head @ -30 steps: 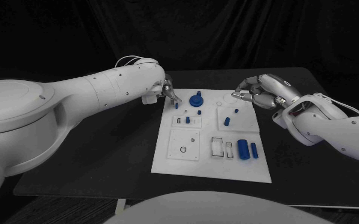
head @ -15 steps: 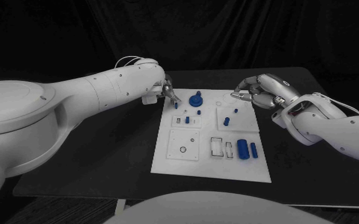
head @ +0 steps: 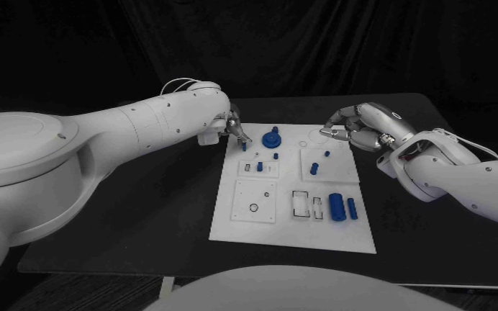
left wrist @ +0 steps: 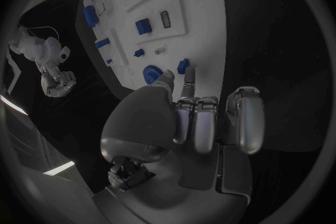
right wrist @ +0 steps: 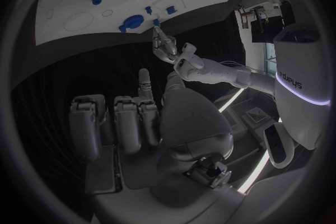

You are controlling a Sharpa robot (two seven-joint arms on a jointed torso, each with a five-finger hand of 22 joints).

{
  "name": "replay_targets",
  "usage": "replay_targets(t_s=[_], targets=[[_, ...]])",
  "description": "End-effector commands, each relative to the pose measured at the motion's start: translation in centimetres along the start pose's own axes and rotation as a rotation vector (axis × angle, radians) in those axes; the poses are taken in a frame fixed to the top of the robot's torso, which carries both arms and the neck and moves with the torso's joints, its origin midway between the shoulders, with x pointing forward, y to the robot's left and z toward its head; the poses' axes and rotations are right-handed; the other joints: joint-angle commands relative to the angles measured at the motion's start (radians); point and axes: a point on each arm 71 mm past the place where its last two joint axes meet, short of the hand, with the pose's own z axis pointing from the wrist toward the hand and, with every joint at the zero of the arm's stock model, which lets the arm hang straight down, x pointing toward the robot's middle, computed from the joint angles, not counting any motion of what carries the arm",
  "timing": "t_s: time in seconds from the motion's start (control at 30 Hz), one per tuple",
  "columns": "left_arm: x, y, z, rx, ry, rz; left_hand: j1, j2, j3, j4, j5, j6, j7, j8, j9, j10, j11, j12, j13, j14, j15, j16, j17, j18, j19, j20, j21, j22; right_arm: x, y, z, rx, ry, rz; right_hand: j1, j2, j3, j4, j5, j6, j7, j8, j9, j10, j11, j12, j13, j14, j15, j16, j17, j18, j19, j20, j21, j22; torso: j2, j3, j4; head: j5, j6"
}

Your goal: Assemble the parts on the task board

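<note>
The left hand point(head: 230, 128) hovers above a small blue peg point(head: 245, 147) at the task board point(head: 293, 235) corner, probably to seat it; the right hand point(head: 356, 127) waits beside, fingers point(right wrist: 129, 117) curled on nothing.

Robotics laboratory test station, black table point(head: 155, 203) backed by a black curtain point(head: 291, 23), white task board point(head: 296, 188) with small blue parts point(head: 336, 206) laid out at centre, two white robot arms at its sides
</note>
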Motion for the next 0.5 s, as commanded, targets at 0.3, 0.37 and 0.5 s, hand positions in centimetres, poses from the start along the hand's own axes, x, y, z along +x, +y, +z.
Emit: replay_targets(t_s=[0.3, 0.37, 0.5], targets=[[0.44, -0.28, 0.02, -0.01, 0.033, 0.015, 0.007, 0.001, -0.004, -0.004, 0.006, 0.007, 0.003, 0.004, 0.002, 0.104, -0.002, 0.003, 0.263, 0.106, -0.005, 0.003, 0.263, 0.004, 0.042, -0.001, -0.011, 0.208, 0.11, 0.06, 0.01, -0.001, 0.004, 0.001, -0.001, 0.007, -0.006, 0.0, -0.005, -0.004, 0.004, -0.005, -0.001, 0.104, -0.005, 0.001, 0.261, 0.104, -0.003, 0.003, 0.263, 0.0, 0.085, -0.003, -0.003, 0.253, 0.0, 0.0002, -0.0002, -0.003, 0.0], [0.48, -0.28, 0.02, -0.014, 0.036, 0.017, 0.007, 0.001, -0.004, -0.004, 0.006, 0.007, 0.002, 0.004, 0.002, 0.104, -0.002, 0.003, 0.263, 0.106, -0.005, 0.003, 0.263, 0.004, 0.041, -0.001, -0.011, 0.208, 0.12, 0.06, 0.01, -0.001, 0.005, 0.001, -0.001, 0.007, -0.006, 0.0, -0.005, -0.004, 0.004, -0.005, -0.001, 0.104, -0.005, 0.001, 0.261, 0.104, -0.003, 0.003, 0.263, 0.0, 0.085, -0.003, -0.003, 0.253, 0.0, 0.0001, 0.0, -0.004, 0.0], [0.51, -0.23, 0.03, -0.021, 0.04, 0.019, 0.008, 0.003, -0.003, -0.006, 0.007, 0.009, 0.001, 0.005, 0.004, 0.104, -0.003, 0.003, 0.263, 0.106, -0.005, 0.003, 0.263, 0.005, 0.041, -0.001, -0.013, 0.208, 0.12, 0.05, 0.0, -0.001, 0.006, 0.001, -0.001, 0.007, -0.006, 0.0, -0.005, -0.004, 0.004, -0.005, -0.001, 0.104, -0.005, 0.001, 0.261, 0.104, -0.003, 0.003, 0.263, 0.0, 0.085, -0.003, -0.003, 0.253, 0.0, 0.0003, -0.0002, -0.003, 0.0]])
